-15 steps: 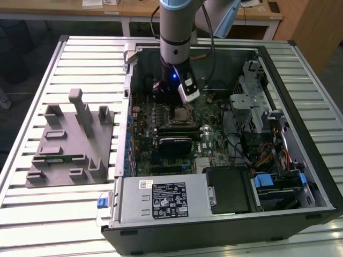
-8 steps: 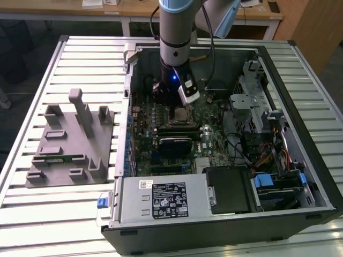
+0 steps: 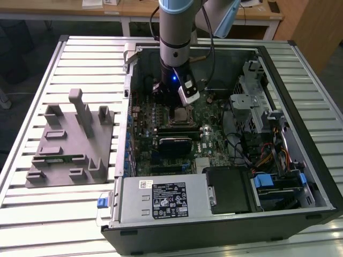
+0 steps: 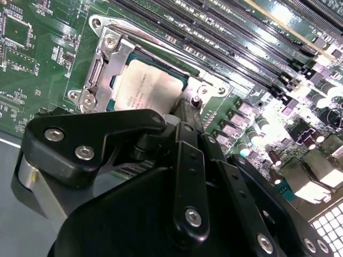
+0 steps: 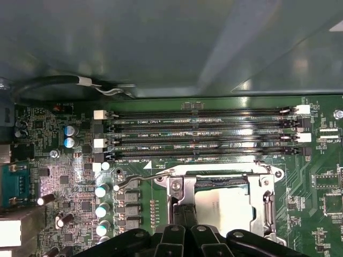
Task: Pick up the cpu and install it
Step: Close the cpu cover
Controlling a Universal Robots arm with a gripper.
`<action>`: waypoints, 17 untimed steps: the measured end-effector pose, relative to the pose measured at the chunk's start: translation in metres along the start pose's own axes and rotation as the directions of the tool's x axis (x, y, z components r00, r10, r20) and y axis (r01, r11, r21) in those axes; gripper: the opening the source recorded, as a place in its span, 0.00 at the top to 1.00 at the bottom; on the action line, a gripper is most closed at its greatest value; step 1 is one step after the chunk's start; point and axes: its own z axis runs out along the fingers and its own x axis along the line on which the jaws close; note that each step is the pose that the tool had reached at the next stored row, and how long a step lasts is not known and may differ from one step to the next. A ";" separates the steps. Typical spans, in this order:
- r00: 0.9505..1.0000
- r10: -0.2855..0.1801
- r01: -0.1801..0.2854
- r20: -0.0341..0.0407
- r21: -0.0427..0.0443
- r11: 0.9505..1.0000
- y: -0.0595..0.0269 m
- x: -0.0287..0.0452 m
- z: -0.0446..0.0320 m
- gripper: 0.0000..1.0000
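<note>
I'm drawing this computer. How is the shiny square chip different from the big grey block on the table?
The cpu is silvery and flat; the grey block is dull, with upright posts. The cpu lies inside the computer, in its socket; the grey block stands outside, on the table.

Even room light covers my bench [image 3: 32, 209], while the computer case [image 3: 214, 238] sits shadowed inside. In the second wrist view I get white glare washing out part of the motherboard [image 4: 32, 80].
</note>
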 end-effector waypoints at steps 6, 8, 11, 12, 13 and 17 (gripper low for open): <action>1.000 -0.004 0.004 0.000 0.000 1.000 0.0000 -0.0019 0.0006 0.89; 1.000 -0.004 0.004 0.000 0.000 1.000 0.0001 -0.0030 0.0006 0.89; 1.000 -0.004 0.004 0.000 0.000 1.000 0.0002 -0.0048 0.0006 0.89; 1.000 -0.004 0.004 0.000 0.000 1.000 0.0002 -0.0049 0.0006 0.89; 1.000 -0.004 0.004 0.000 0.000 1.000 0.0002 -0.0050 0.0006 0.89; 1.000 -0.004 0.004 0.000 -0.002 1.000 0.0004 -0.0052 -0.0003 0.89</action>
